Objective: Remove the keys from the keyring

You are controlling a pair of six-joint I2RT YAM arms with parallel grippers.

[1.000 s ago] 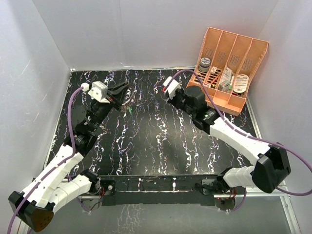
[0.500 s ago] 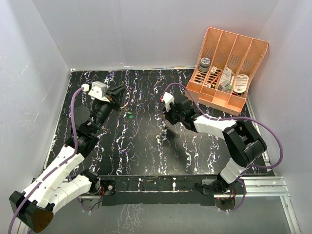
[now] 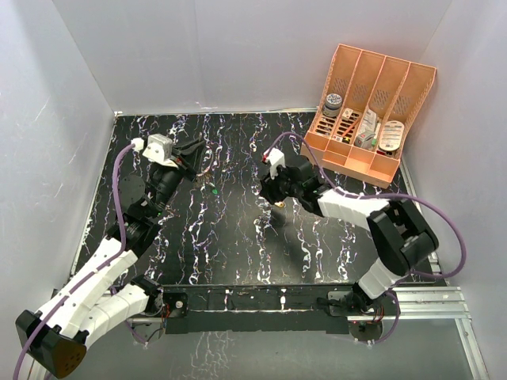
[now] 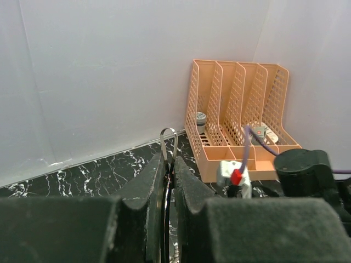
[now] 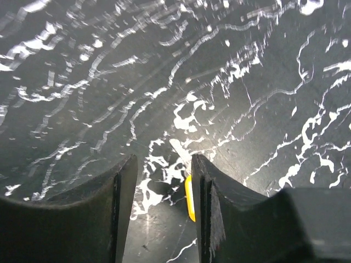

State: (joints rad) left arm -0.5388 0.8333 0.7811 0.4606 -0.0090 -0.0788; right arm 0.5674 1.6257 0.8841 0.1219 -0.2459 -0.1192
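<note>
Thin silver wire keyring point(image 4: 168, 130) stands clamped tight in left claw point(image 4: 169, 165), left of peach mesh file sorter point(image 4: 241, 104); left wrist and top views show it. Fingers of right claw point(image 5: 163, 164) partly apart, yellow-orange key point(image 5: 189, 204) sliver against one.

The thin silver keyring point(image 4: 168, 141) is held upright and edge-on, pinched in the left gripper point(image 4: 169, 167). The green key point(image 3: 212, 188) is seen hanging from the keyring. The yellow-orange key point(image 5: 189, 204) is glimpsed against one finger of the right gripper point(image 5: 164, 170).
</note>
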